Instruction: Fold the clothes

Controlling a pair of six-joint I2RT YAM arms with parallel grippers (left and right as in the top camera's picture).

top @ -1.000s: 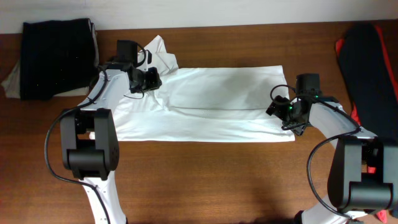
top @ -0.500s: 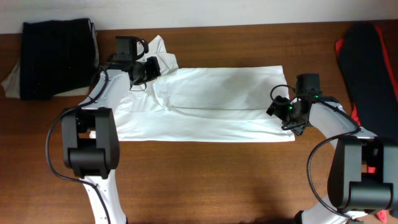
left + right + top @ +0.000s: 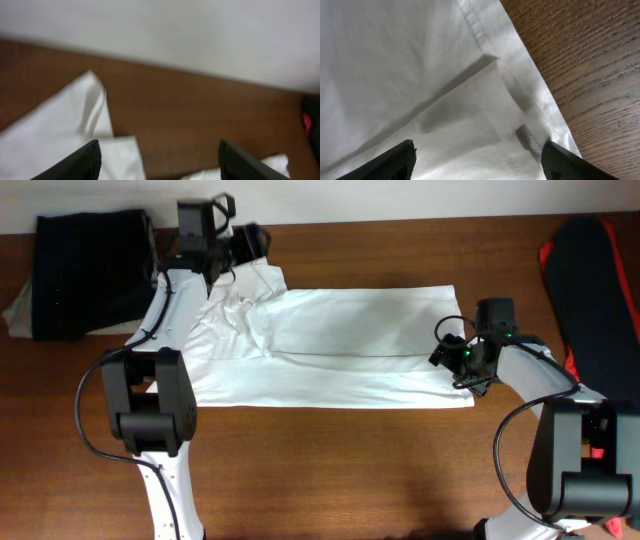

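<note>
Your left claw (image 3: 159, 152) stood wide open and held nothing. A corner of the white garment (image 3: 340, 345) lay just beside one finger. Your right claw (image 3: 477, 155) also stood open, directly over the garment's hemmed edge; whether it touched the cloth could not be told. The left wrist view was blurred. Bare table (image 3: 330, 470) lay ahead of the left claw up to the wall (image 3: 160, 30), and to one side of the right claw.

One white garment (image 3: 340, 345) is counted mid-tabletop (image 3: 350, 470) — one dark folded garment (image 3: 90, 270) at 10 o'clock, one dark-and-red garment (image 3: 590, 280) at 3 o'clock. Two claws are counted — the left claw (image 3: 258, 242) and the right claw (image 3: 447, 358).
</note>
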